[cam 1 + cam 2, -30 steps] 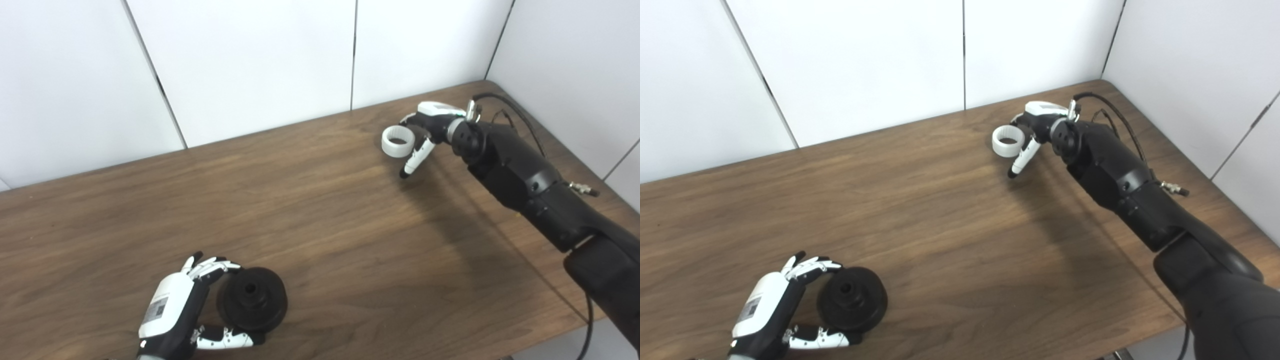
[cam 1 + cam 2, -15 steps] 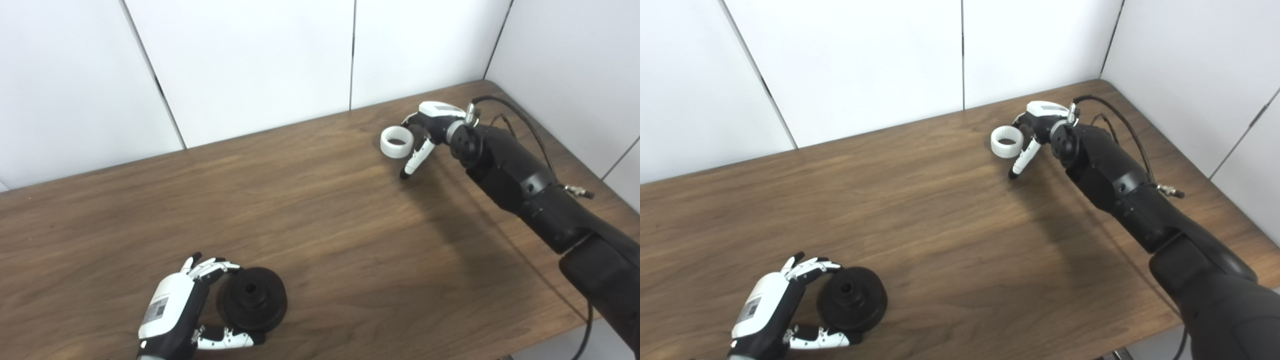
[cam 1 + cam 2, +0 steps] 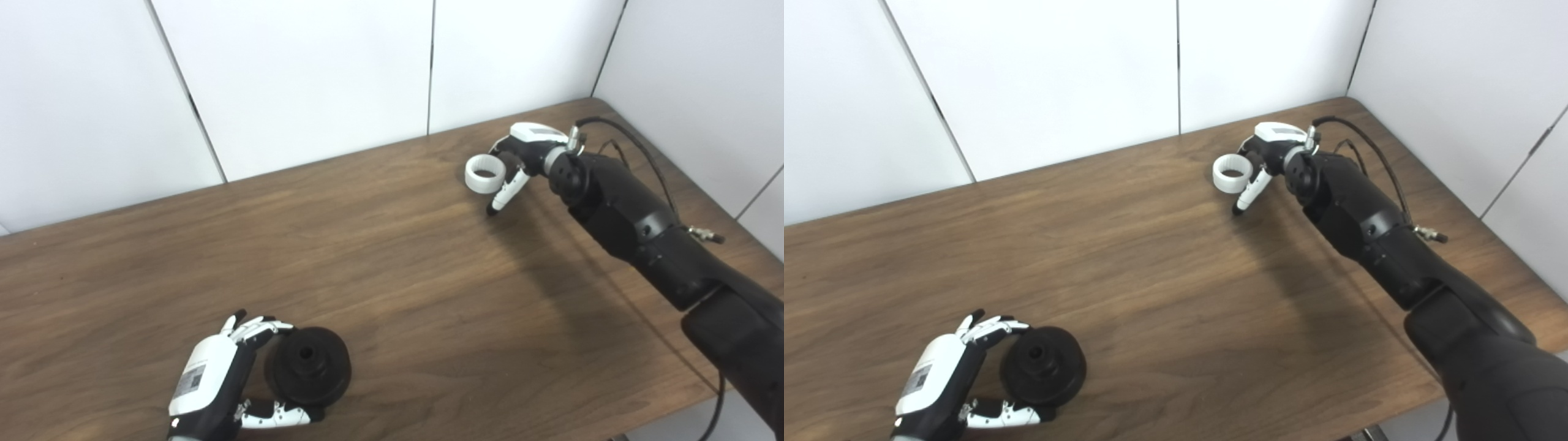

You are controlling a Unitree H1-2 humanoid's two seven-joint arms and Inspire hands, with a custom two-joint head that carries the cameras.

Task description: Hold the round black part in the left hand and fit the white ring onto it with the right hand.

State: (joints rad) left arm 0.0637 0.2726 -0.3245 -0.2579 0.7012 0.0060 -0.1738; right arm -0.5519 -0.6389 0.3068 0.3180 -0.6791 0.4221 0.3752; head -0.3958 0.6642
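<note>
White wall panels enclose a brown wooden worktop [image 3: 392,257]. At the near edge, the left robot hand [image 3: 214,380] cups the round black part [image 3: 308,366], fingers and thumb closed around its rim. At the far right, the right robot hand [image 3: 520,156] is open beside the white ring [image 3: 485,174], one finger extended downward.

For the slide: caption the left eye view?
Left hand grips round black part; right hand reaches for white ring across table.
</note>
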